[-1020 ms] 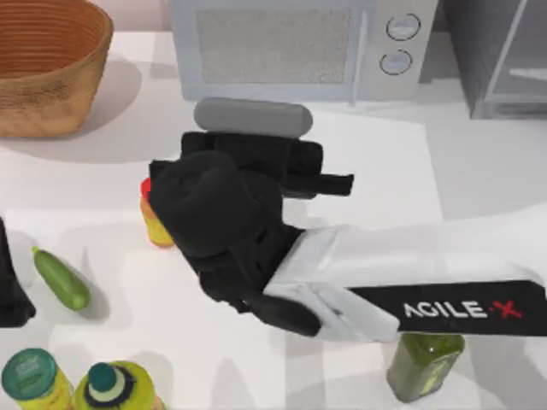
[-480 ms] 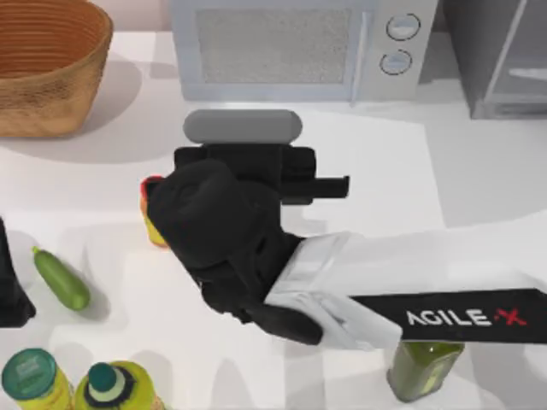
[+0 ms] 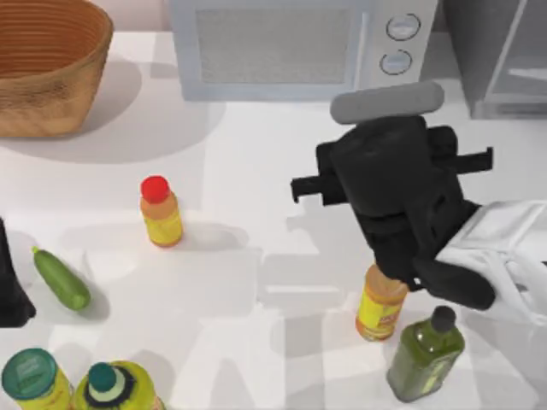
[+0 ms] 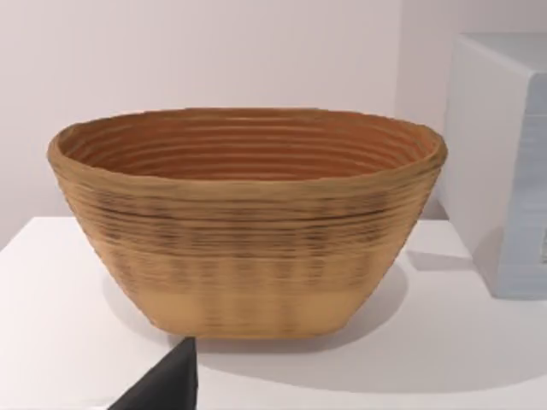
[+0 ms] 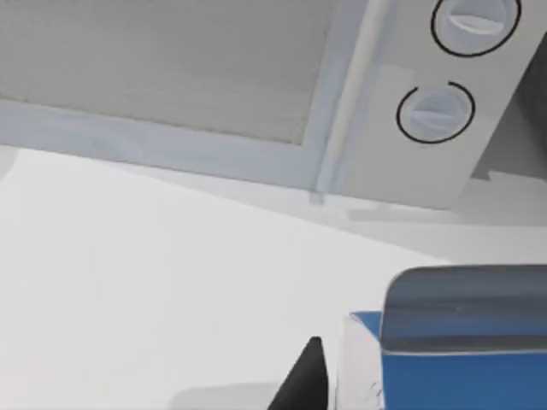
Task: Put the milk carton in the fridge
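1. Since half a second ago the right arm has swung from the table's middle to its right side, uncovering the yellow red-capped bottle (image 3: 161, 213)
2. Right gripper (image 3: 393, 171) hangs just in front of the microwave (image 3: 291, 43); its jaws look closed around the milk carton (image 5: 461, 367), whose blue top sits hard beside one dark finger (image 5: 303, 380) in the right wrist view
3. From above, the carton is hidden beneath the wrist
4. To finish the carry well, keep the grip firm and the carton upright, and hold height over the orange bottle (image 3: 381, 306) and green bottle (image 3: 425, 357) near the forearm
5. Steer on toward the fridge (image 3: 504, 60) at the far right corner, clearing the microwave's edge
6. Left arm (image 3: 10, 286) stays parked at the left edge; I cannot tell how its jaws stand
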